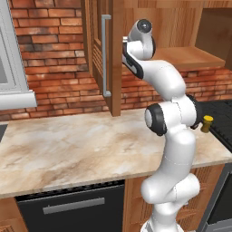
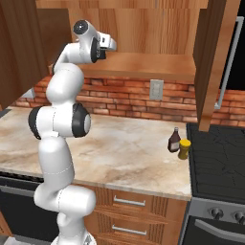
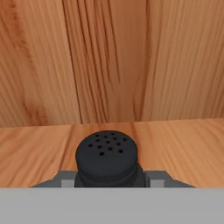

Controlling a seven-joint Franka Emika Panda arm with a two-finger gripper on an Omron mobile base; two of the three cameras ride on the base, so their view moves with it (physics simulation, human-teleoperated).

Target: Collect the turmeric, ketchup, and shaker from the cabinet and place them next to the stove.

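1. Shaker sits on the cabinet shelf, black with a perforated top, close to the wood back wall.
2. My hand view has the gripper at the shaker: grey finger parts flank its body on both sides, right against it. Jaws look closed in on the shaker, gripping it; it stands upright on the shelf.
3. From the right base view I see the arm reaching up, hand at the left end of the shelf inside the cabinet.
4. Ketchup stands on the counter near its right edge, just beside the stove.
5. Turmeric stands just beside the ketchup, slightly nearer the counter's front edge, next to the stove's left edge. Whether the two touch, I cannot tell.
6. In the left base view the turmeric's yellow cap peeks out behind my arm's elbow at the counter's right edge.
7. Cabinet door hangs open, grey handle vertical.
8. Dishwasher front sits below the counter's front edge.
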